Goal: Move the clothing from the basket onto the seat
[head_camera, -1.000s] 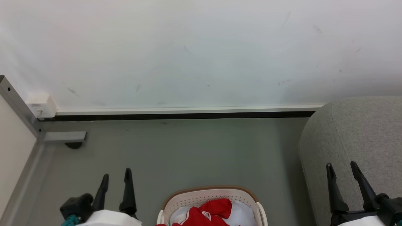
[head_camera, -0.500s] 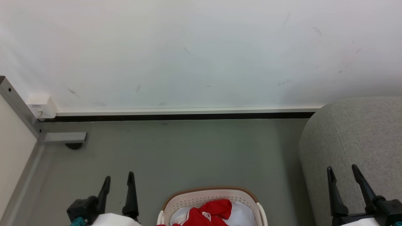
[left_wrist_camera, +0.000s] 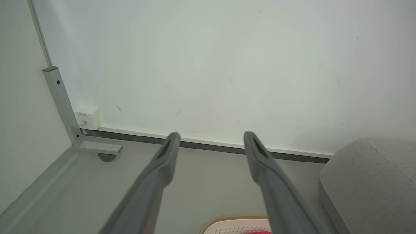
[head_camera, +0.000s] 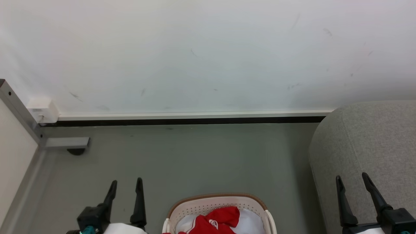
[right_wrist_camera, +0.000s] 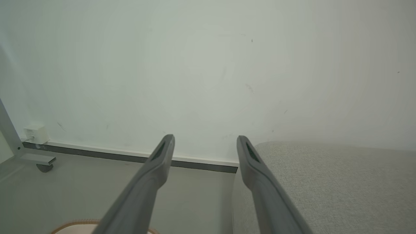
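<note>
A: Where is the clothing (head_camera: 214, 221)?
B: In the basket (head_camera: 216, 199), near us. The seat (head_camera: 373, 139) is on the right.
A: Our left gripper (head_camera: 126, 180) and right gripper (head_camera: 351, 175) are open, empty.
B: We have yet to reach down and pinch the red top.

Clothing (head_camera: 221, 217) in the laundry basket (head_camera: 217, 199) on the floor (head_camera: 195, 156), between left gripper (head_camera: 126, 180) and right gripper (head_camera: 351, 175). Sofa (head_camera: 367, 139) to the right of the basket, behind the right gripper. Wall (head_camera: 208, 48) behind all, frame foot (head_camera: 66, 142) far left.
</note>
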### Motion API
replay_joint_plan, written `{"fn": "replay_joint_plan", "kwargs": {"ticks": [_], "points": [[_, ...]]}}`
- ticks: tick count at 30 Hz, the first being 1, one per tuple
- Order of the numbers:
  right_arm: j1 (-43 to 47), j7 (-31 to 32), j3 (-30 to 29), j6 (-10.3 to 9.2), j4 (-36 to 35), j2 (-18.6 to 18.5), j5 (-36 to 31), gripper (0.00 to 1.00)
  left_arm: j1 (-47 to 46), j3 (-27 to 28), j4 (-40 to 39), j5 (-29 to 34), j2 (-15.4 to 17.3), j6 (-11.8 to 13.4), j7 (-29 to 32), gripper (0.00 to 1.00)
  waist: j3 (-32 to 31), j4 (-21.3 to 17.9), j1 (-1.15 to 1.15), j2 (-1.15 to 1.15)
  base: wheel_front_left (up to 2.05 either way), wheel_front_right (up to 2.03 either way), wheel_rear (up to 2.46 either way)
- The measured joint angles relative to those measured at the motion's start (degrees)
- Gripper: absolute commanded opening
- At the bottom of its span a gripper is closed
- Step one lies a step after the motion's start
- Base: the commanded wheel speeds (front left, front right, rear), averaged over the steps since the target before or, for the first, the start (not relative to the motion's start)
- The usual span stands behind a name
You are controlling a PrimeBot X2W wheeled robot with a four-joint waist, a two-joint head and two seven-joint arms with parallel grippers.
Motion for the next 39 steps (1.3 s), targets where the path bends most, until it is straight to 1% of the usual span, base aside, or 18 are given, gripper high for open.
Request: {"fn": "replay_joint_plan", "kwargs": {"ticks": [5, 10, 13, 18, 21, 25, 27, 28, 30, 33, 39], "points": [[-0.03, -0.01, -0.18, 0.0, -0.03, 0.42, -1.96, 1.0, -0.04, -0.26, 0.02, 1.87, 0.01, -0.02, -0.51, 1.0, 0.53, -0.39, 0.0, 0.0, 0.0, 0.0, 0.0], [-0.8, -0.02, -0.03, 0.0, -0.45, 0.56, -1.71, 1.0, -1.24, -0.73, 0.41, 3.15, 0.04, -0.87, -0.62, 1.0, 2.1, -1.21, 0.0, 0.0, 0.0, 0.0, 0.0], [-2.28, -0.02, 0.12, 0.0, -1.14, 0.57, -1.15, 1.0, -3.12, -1.33, 1.46, 3.66, 0.07, -2.1, -0.63, 1.0, 4.0, -1.85, 0.0, 0.0, 0.0, 0.0, 0.0], [-5.2, -0.03, 0.99, 0.0, -2.19, 0.58, 0.37, 1.0, -7.43, -3.97, 8.56, 5.94, 0.35, -5.24, -0.63, 1.0, 8.12, -3.39, 0.0, 0.0, 0.0, 0.0, 0.0], [-7.18, -0.11, 1.78, 0.0, -2.67, 0.57, 1.49, 1.0, -11.55, -6.06, 14.02, 7.42, 1.01, -6.47, -0.54, 1.0, 11.05, -4.58, 0.01, 0.0, 0.0, 0.0, 0.0], [-9.54, -0.12, 2.91, 0.0, -3.3, 0.59, 3.04, 1.0, -16.18, -9.72, 21.11, 9.87, 1.78, -7.98, 3.09, 1.0, 15.12, -6.45, 0.01, 0.0, 0.0, 0.0, 0.0], [-10.17, -0.12, 3.18, 0.0, -3.43, 0.57, 3.68, 1.0, -17.22, -10.48, 22.41, 10.17, 1.85, -8.35, 3.94, 1.0, 16.12, -6.96, 0.01, 0.0, 0.0, 0.0, 0.0], [-11.26, -0.12, 3.69, 0.0, -3.71, 0.56, 4.9, 1.0, -19.12, -11.98, 25.14, 10.49, 1.91, -8.88, 6.26, 1.0, 18.13, -8.04, 0.01, 0.0, 0.0, 0.0, 0.0], [-12.14, -0.12, 4.21, 0.0, -4.0, 0.55, 5.86, 1.0, -20.72, -13.38, 27.6, 10.74, 2.11, -9.38, 8.99, 1.0, 20.17, -9.13, 0.01, 0.0, 0.0, 0.0, 0.0], [-13.77, -0.18, 4.99, 0.0, -4.54, 0.57, 7.51, 1.0, -22.98, -15.07, 30.5, 10.96, 2.64, -9.88, 12.43, 1.0, 23.26, -10.78, 0.01, 0.0, 0.0, 0.0, 0.0], [-17.29, -0.18, 7.04, 0.0, -6.58, 0.55, 10.77, 1.0, -27.78, -17.52, 33.77, 11.66, 4.98, -9.96, 16.58, 1.0, 29.86, -14.21, 0.01, 0.0, 0.0, 0.0, 0.0]]}}
